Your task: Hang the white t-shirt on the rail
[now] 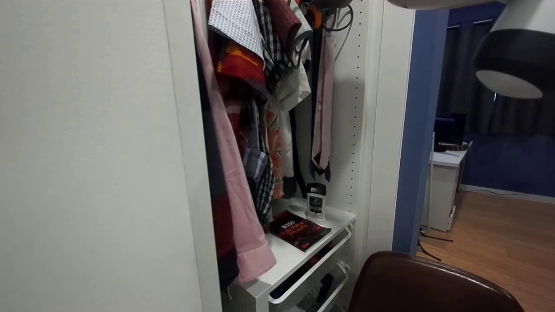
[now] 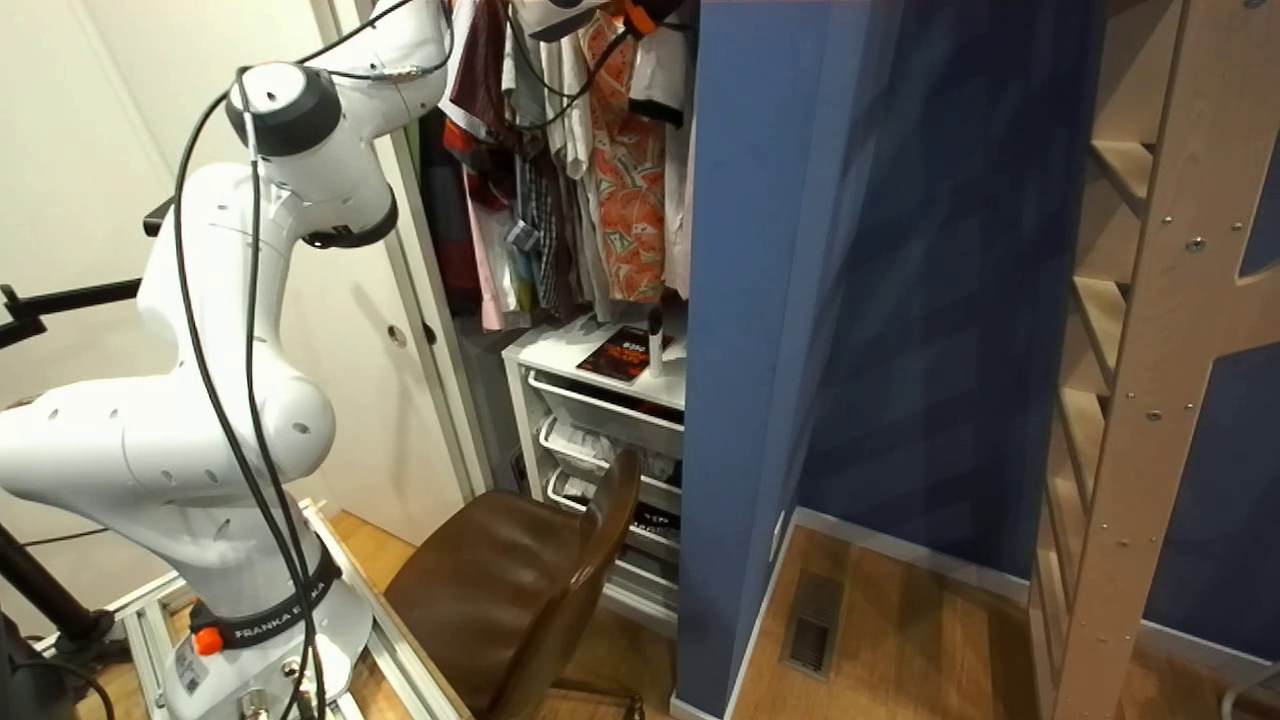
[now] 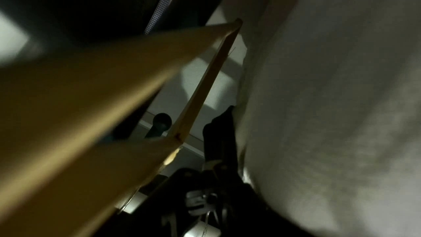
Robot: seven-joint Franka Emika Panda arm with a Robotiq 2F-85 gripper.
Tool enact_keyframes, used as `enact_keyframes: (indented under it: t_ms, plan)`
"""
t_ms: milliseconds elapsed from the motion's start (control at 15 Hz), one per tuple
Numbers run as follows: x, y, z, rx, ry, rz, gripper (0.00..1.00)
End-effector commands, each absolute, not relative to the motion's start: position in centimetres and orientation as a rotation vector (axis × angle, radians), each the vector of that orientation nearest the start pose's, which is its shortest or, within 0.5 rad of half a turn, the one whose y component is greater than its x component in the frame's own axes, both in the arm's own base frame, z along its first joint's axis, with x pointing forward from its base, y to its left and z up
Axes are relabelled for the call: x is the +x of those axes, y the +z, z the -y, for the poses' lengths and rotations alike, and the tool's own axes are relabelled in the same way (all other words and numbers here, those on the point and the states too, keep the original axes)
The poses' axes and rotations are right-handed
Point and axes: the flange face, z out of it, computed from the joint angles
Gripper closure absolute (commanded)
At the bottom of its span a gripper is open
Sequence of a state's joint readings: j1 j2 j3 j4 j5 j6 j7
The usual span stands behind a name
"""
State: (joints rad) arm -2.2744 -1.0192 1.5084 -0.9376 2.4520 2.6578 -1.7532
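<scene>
While a white short-sleeved shirt with dark sleeve edging (image 2: 661,75) hangs beside orange-patterned fabric (image 2: 628,200), shadow hides whether the black-fingered gripper (image 3: 219,141) grasps the angled yellowish wooden hanger (image 3: 108,89).

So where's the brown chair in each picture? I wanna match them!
In an exterior view, the brown chair pokes up at the bottom, right of the middle: just part of its back.
In an exterior view, the brown chair is at the bottom, left of the middle, seat and back showing.
In the wrist view, I can't find it.
Landmark in both exterior views: the dark booklet on the white drawer unit.
</scene>
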Motion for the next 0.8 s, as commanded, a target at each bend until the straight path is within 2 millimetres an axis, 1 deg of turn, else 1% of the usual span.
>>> enact_keyframes:
  t_ms: [0, 200, 267, 467, 733]
  plan:
    - [70.5, 74.4, -11.4, -1.896, -2.575, 0.918, 0.27]
    - [69.5, 75.4, -10.8, -1.876, -2.545, 0.849, 0.04]
    - [69.2, 75.7, -10.3, -1.88, -2.49, 0.816, 0.01]
    - [68.3, 76.6, -9.3, -1.9, -2.384, 0.761, 0.0]
    - [66.9, 77.5, -8.5, -1.919, -2.206, 0.697, 0.0]
